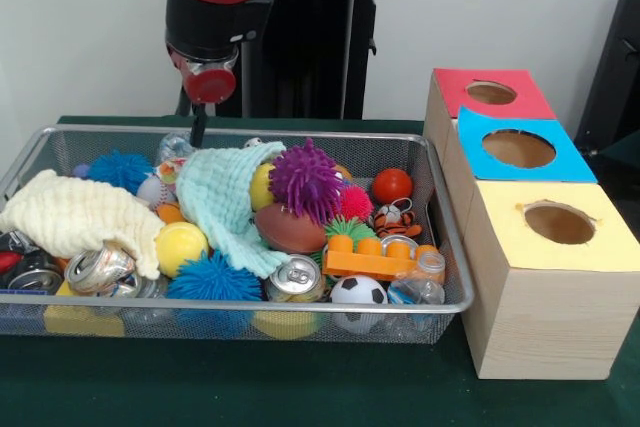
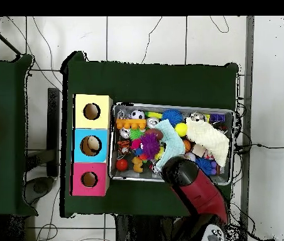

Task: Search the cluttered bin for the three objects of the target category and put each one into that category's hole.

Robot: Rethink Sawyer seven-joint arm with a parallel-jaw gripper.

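Front view: arm [image 1: 212, 2] drops in at upper left; gripper [image 1: 199, 127] is a thin dark tip over the bin's [image 1: 452, 247] back-left part, just above the mint cloth [image 1: 222, 197]. Can't tell if it's open or closed. Bin is wire mesh w/ a chrome rim, packed full. Soft stuff: mint waffle-knit cloth draped across the middle, cream cloth [image 1: 75, 215] at left. Spiky rubber balls: purple [image 1: 306, 179], blue [image 1: 208, 279]. Smooth yellow ball [image 1: 180, 245], brown football [image 1: 288, 228], soccer ball [image 1: 357, 292], red ball [image 1: 392, 185]. Crushed cans [image 1: 296, 279] are shiny metal. Orange block [image 1: 378, 257] is studded plastic. At right, wooden box [image 1: 545, 322] w/ three round holes: red [image 1: 491, 93], blue [image 1: 519, 148], yellow [image 1: 559, 223] paper tops.

Overhead view: arm covers the bin's lower middle, hiding the gripper. Box sits touching the bin's left side, on the green table [image 2: 151, 69], w/ yellow top uppermost and red lowest in frame. Which category is the target isn't shown.
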